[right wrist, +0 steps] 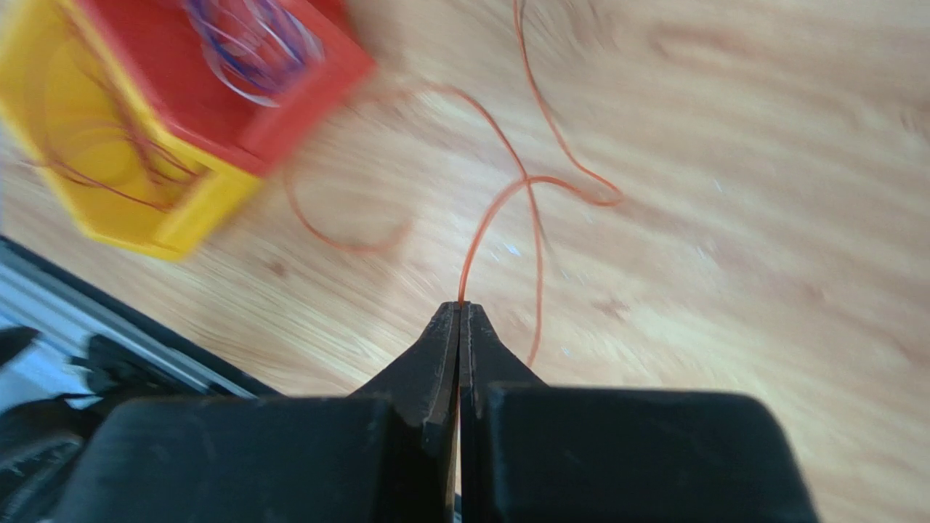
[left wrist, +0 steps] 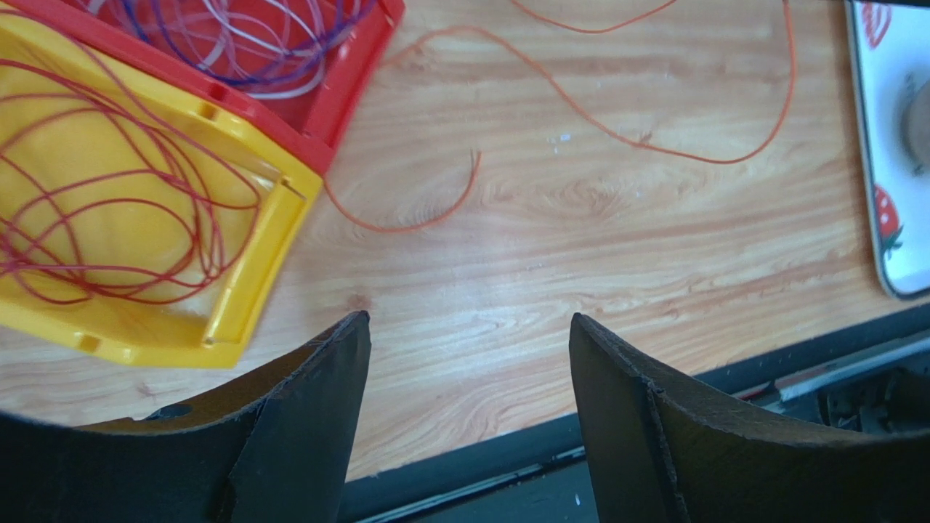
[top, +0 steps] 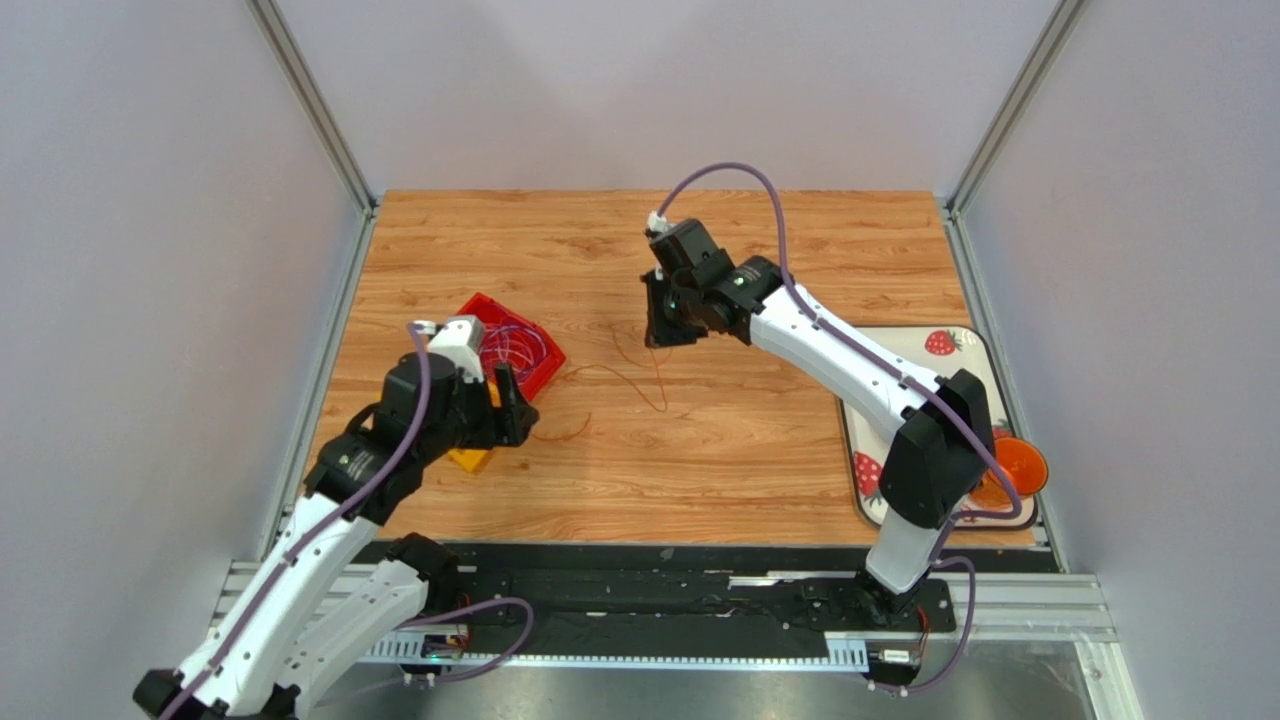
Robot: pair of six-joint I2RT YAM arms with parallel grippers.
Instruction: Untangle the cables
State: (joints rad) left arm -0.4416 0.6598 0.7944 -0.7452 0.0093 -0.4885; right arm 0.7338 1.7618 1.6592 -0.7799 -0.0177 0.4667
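Observation:
A thin orange cable (top: 639, 383) lies loose on the wooden table, right of two bins. My right gripper (right wrist: 460, 305) is shut on a point partway along this orange cable (right wrist: 513, 202) and holds it above the table, at mid-back in the top view (top: 661, 323). The red bin (left wrist: 349, 76) holds purple and lilac-white cables (left wrist: 251, 38). The yellow bin (left wrist: 262, 240) holds dark red cables (left wrist: 98, 196). My left gripper (left wrist: 469, 318) is open and empty, over bare wood just right of the yellow bin, near the table's front edge (top: 511, 413).
A white tray with strawberry prints (top: 962, 348) lies at the right edge of the table, with an orange bowl (top: 1019, 468) at its near end. A black rail (top: 676, 563) runs along the table's front edge. Grey walls close in the left, right and back.

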